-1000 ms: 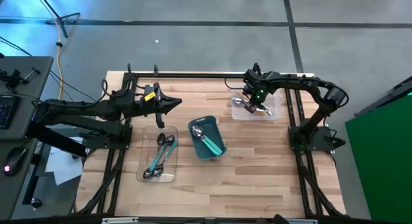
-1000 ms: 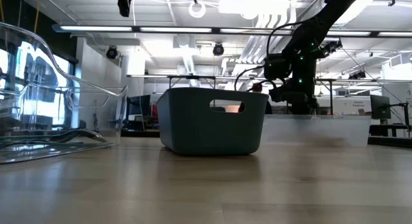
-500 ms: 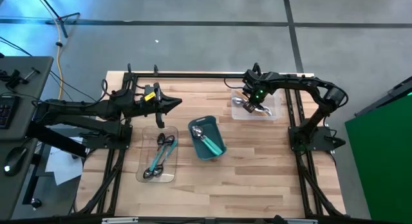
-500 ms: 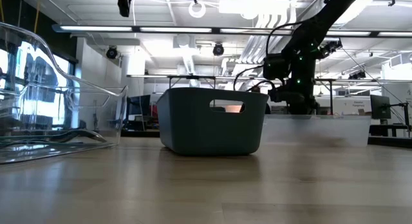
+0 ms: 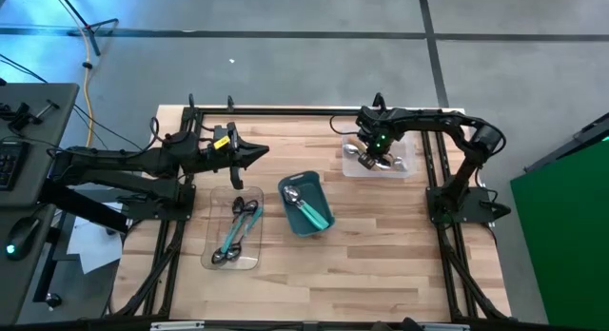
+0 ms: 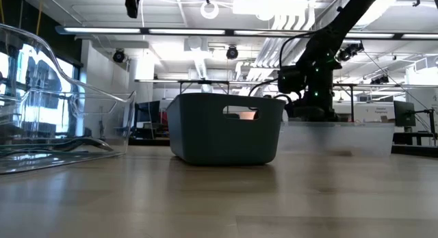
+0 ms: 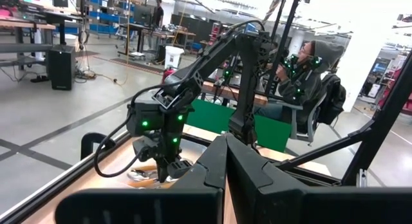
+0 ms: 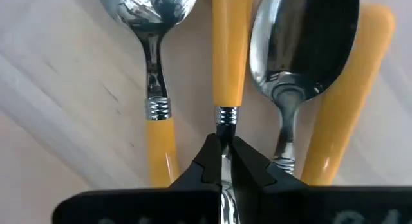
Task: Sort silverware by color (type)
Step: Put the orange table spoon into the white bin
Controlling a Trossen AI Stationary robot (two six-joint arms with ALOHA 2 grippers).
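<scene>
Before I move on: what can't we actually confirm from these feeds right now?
- Spoon count in the right clear tray: the right gripper covers it in the high view; the right wrist view cuts off all but a few orange spoons.
- Contents of the teal bin in the low view: its wall hides them.
- Spoons in the left clear tray: too small in the high view to count.

Bright ceiling lights (image 6: 205, 31) glare white overhead. The wooden table (image 6: 219, 197) up close looks blurry. Shiny spoons (image 8: 302, 37) catch light, and blue light glows in one corner.
</scene>
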